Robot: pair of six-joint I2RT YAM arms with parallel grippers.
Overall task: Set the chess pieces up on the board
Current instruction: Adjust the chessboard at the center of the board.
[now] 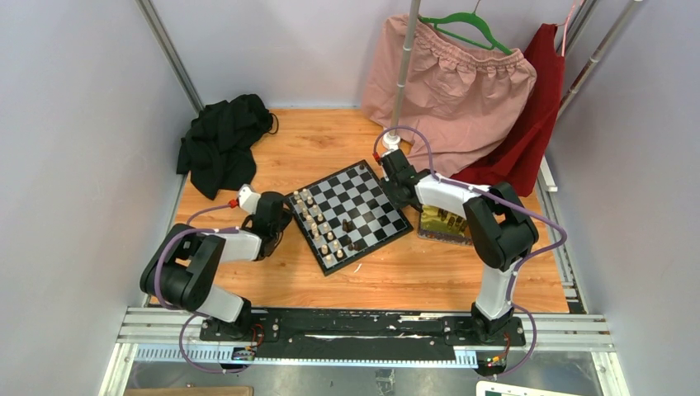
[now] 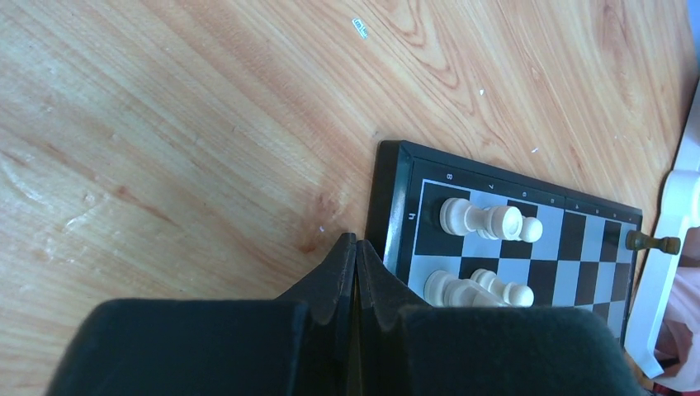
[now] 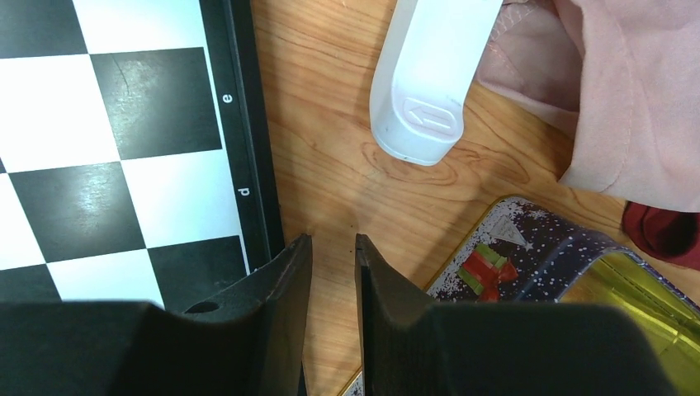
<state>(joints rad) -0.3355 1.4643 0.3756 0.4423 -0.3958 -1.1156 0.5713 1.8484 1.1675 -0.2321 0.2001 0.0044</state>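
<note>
The board (image 1: 363, 202) lies at an angle in the middle of the wooden table. Several cream-white chess pieces (image 1: 318, 227) stand along its left side, and a few dark brown ones (image 1: 348, 224) stand nearer its middle. My left gripper (image 1: 276, 221) is shut and empty, low beside the board's left corner (image 2: 396, 206). Its wrist view shows cream pieces (image 2: 483, 221) close by and one dark piece (image 2: 652, 242) far off. My right gripper (image 1: 398, 180) is at the board's right edge (image 3: 107, 165). Its jaws (image 3: 333, 239) stand a narrow gap apart over bare wood, holding nothing.
A shiny yellow tin (image 1: 446, 223) with a decorated lid (image 3: 536, 264) lies right of the board, next to my right gripper. A white rack foot (image 3: 429, 74) and pole (image 1: 404, 66) stand behind it. Pink (image 1: 462, 82) and red (image 1: 528, 124) garments hang at the back right. A black cloth (image 1: 223, 140) lies at the back left.
</note>
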